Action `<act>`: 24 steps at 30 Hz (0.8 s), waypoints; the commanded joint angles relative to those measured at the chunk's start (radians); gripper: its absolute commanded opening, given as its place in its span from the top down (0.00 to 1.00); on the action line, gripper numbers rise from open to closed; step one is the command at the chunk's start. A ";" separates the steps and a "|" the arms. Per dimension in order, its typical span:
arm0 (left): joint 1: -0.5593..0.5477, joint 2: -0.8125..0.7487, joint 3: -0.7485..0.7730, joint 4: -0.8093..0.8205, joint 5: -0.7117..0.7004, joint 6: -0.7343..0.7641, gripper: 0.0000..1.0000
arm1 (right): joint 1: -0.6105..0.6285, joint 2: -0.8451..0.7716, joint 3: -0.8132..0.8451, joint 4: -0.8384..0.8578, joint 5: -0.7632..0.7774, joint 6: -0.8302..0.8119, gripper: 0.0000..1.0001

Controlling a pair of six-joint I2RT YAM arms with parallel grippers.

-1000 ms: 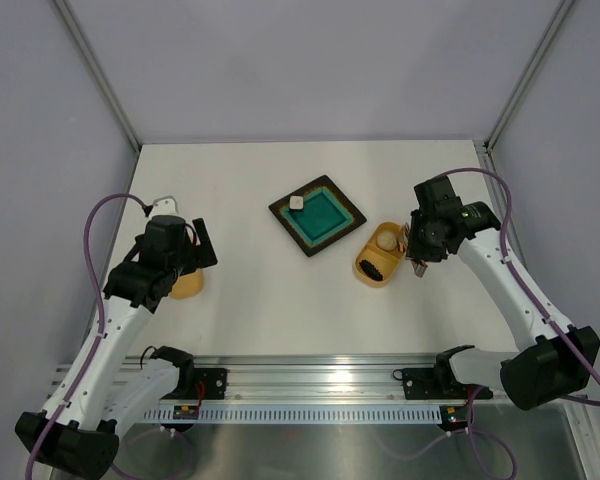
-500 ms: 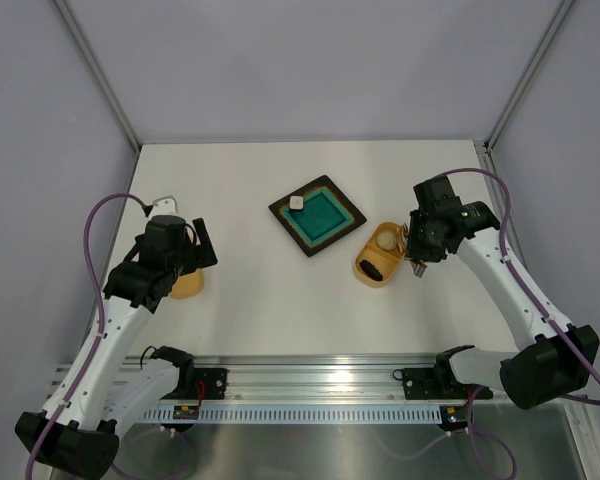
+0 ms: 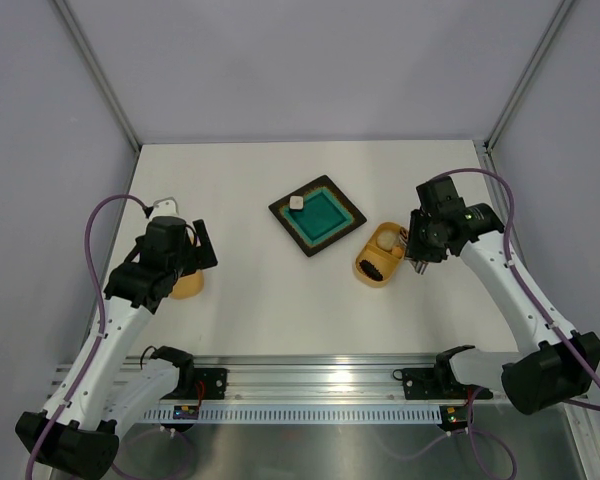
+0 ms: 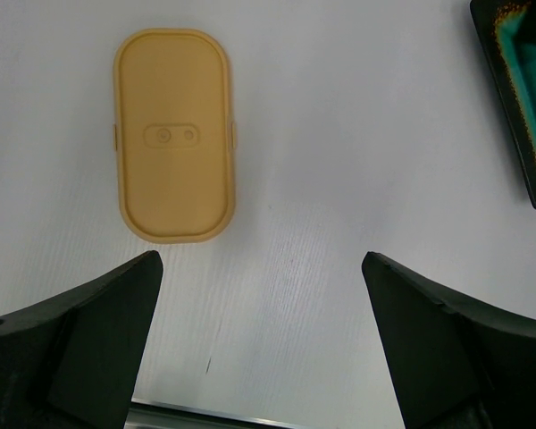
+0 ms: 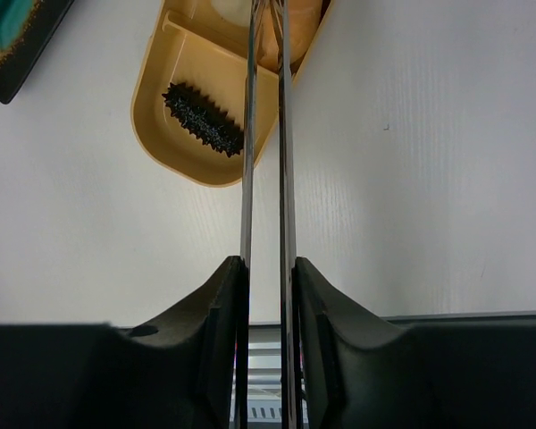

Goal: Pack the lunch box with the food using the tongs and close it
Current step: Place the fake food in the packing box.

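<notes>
Right jaws are pressed on the thin silver tongs point(image 5: 247, 134), whose two arms are squeezed almost together over the lunch box point(image 5: 152, 112). A dark spiky piece point(image 5: 203, 119) and a beige ball point(image 3: 385, 239) are seen inside this yellow-orange box, beside the teal plate point(image 3: 325, 222). Left jaws are spread wide, with nothing held.

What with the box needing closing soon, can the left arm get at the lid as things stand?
Probably yes. The left gripper hovers close by the lid with its jaws wide open. The lid lies flat on the table, with nothing on it or against it.
</notes>
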 commanded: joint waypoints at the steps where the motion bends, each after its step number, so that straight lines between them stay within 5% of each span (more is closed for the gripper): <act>1: -0.002 -0.017 0.001 0.028 -0.002 0.002 0.01 | -0.005 -0.042 0.048 0.010 0.027 0.000 0.65; 15: 0.000 -0.017 0.001 0.026 -0.002 0.002 0.01 | -0.005 -0.004 0.044 0.013 0.151 0.023 0.89; 24: -0.002 -0.018 0.007 0.020 -0.002 0.005 0.01 | -0.005 0.057 0.028 0.090 0.128 0.002 0.91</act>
